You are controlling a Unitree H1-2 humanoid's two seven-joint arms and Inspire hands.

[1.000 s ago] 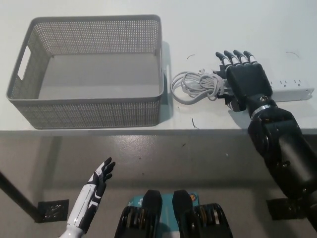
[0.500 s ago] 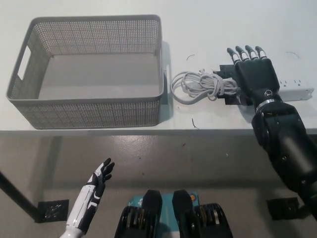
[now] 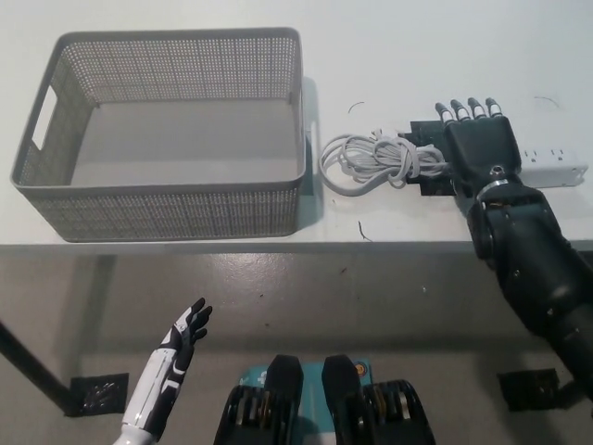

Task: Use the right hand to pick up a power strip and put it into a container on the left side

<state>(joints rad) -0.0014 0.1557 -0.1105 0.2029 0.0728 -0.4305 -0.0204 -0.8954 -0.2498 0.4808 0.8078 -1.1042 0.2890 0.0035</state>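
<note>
Beneath the black right hand (image 3: 478,148), fingers straight and apart, holding nothing: white power strip (image 3: 554,167) flat on the white table (image 3: 417,56), one end showing just right of the palm. Just left of it, coiled white cord (image 3: 371,159). Well left, gray mesh basket (image 3: 167,199). Low at lower left, white left hand (image 3: 185,332), fingers spread, empty.

Bare table (image 3: 398,56) beyond the coiled cord (image 3: 375,159); the basket's (image 3: 167,190) near wall blocks leftward passage
</note>
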